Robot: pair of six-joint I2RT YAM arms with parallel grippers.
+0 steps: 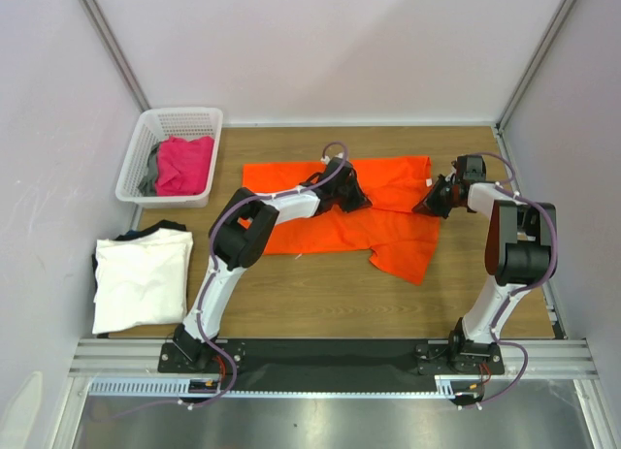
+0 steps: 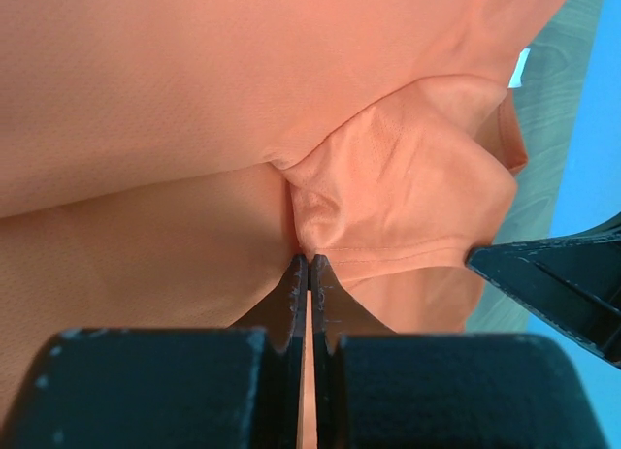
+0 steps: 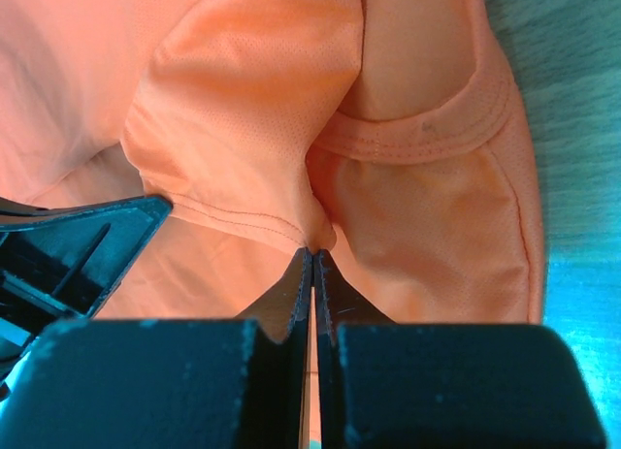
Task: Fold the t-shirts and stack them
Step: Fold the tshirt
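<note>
The bright orange t-shirt (image 1: 388, 216) lies spread on the wooden table, partly folded over itself. My left gripper (image 1: 351, 199) is shut on a pinch of the orange shirt (image 2: 388, 177) near its middle. My right gripper (image 1: 434, 199) is shut on the orange shirt (image 3: 252, 119) at its right edge, beside the collar band. A folded white t-shirt (image 1: 144, 274) lies on a dark shirt (image 1: 165, 226) at the left. A magenta-pink shirt (image 1: 184, 165) and a grey shirt (image 1: 151, 173) lie in the basket.
A white plastic lattice basket (image 1: 146, 139) stands at the back left of the table (image 1: 320, 304). Grey walls enclose the table on three sides. A metal rail runs along the near edge by the arm bases.
</note>
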